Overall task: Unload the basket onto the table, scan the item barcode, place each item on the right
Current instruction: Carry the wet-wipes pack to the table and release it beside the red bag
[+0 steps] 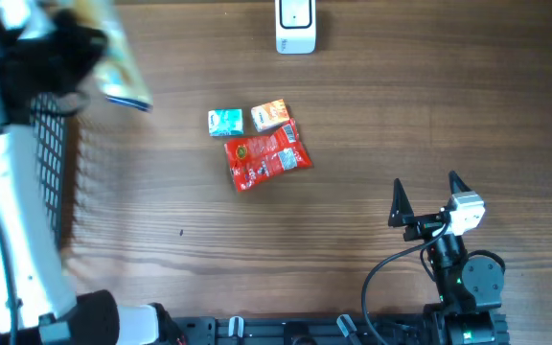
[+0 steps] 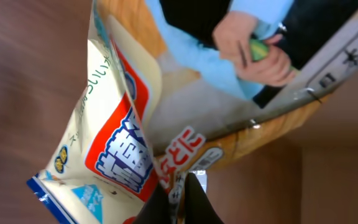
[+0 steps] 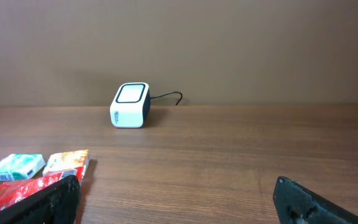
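Gripping the lower edge of a cream, red and blue snack bag (image 2: pixel 120 146), the left hand (image 2: pixel 178 200) has its two dark fingers pressed together on the foil, and the bag is lifted above the far left corner of the tabletop (image 1: pixel 401 105). In the overhead view the bag is blurred; its long axis runs from the far edge obliquely toward the middle, with the blue end lowest, beside a grey mesh object (image 1: pixel 51 163) at the left edge. I cannot tell which face has the barcode. The white scanner (image 1: pixel 295 29) stands at the far edge, well apart to the right of the bag, with bare wood between them. Three small things lie close together near the centre: a teal pack (image 1: pixel 225 122), an orange pack (image 1: pixel 270 114) and a red packet (image 1: pixel 266 155) just in front of them. The right hand (image 1: pixel 426 189) is near the front right, fingers spread wide and holding nothing, with free wood around it.
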